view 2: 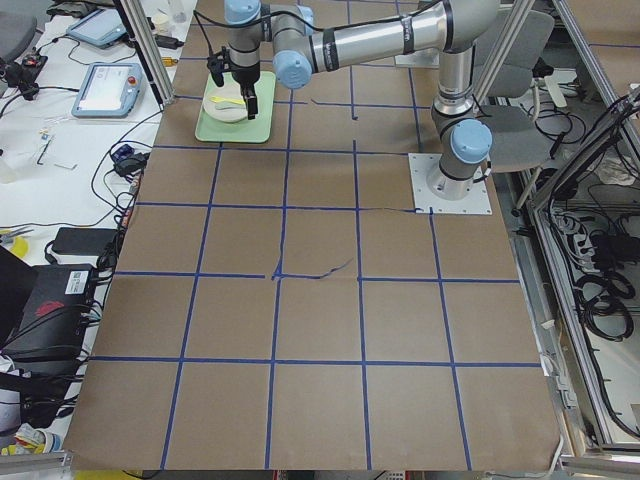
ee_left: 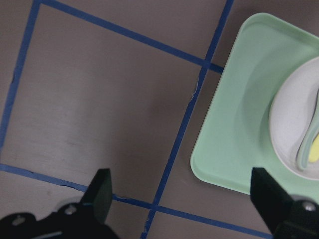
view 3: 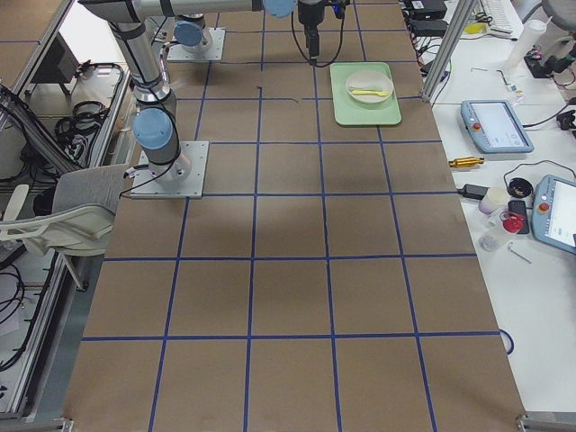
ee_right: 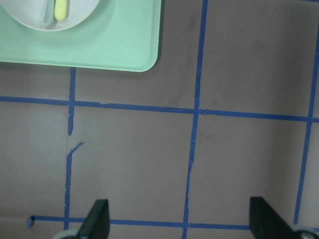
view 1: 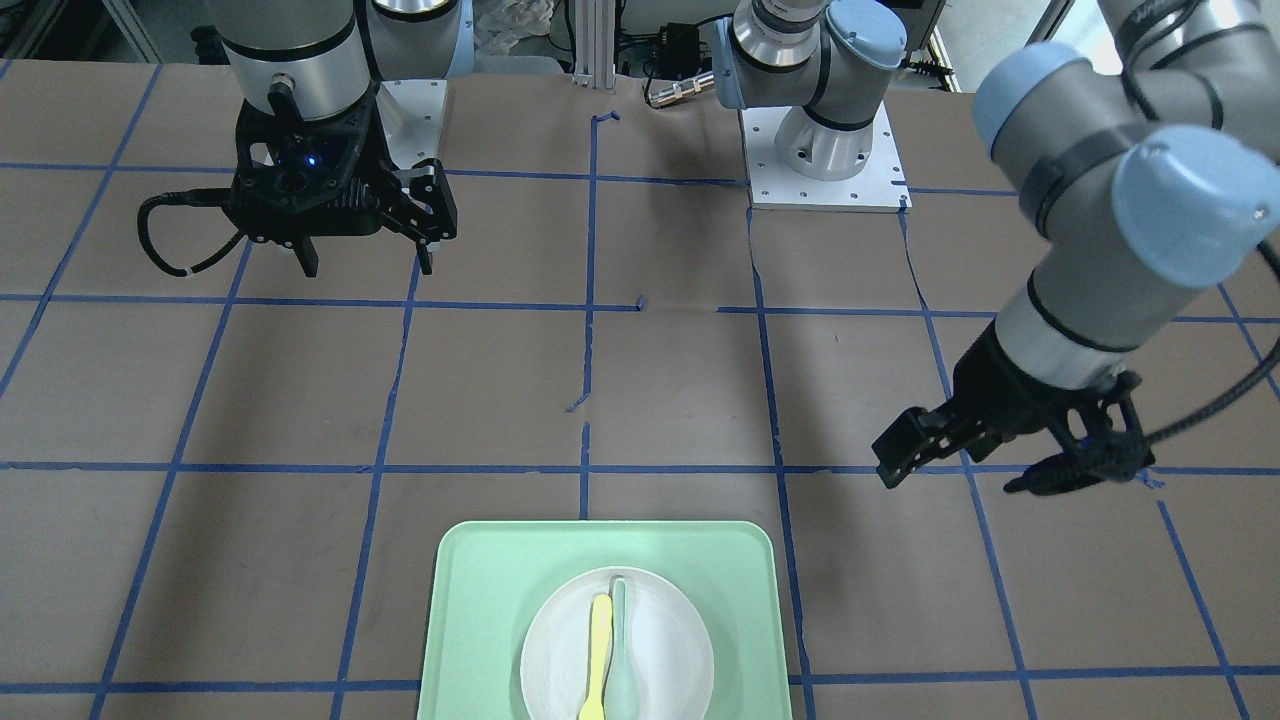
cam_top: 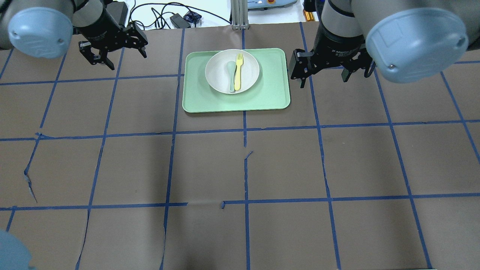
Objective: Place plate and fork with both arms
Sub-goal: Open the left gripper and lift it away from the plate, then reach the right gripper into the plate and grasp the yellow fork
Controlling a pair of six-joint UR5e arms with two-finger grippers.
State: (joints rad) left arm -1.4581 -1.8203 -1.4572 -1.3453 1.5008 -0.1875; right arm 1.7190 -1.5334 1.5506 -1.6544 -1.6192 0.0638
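Note:
The off-white plate (cam_top: 250, 71) sits in the mint-green tray (cam_top: 270, 95) at the table's far middle. The yellow fork (cam_top: 238, 71) lies on the plate, beside a pale grey-green spoon (cam_top: 230, 73). My left gripper (cam_top: 112, 54) hovers open and empty to the left of the tray; its wrist view shows the tray's corner (ee_left: 234, 124) and the plate's edge (ee_left: 289, 119). My right gripper (cam_top: 324, 75) hovers open and empty just right of the tray; its wrist view shows the tray's corner (ee_right: 114, 45) and the fork's end (ee_right: 61, 7).
The table is brown paper with a blue tape grid (cam_top: 245, 131), torn in places. Both arm bases (view 1: 825, 150) stand at the robot's side. Cables and devices lie beyond the far edge (cam_top: 165, 17).

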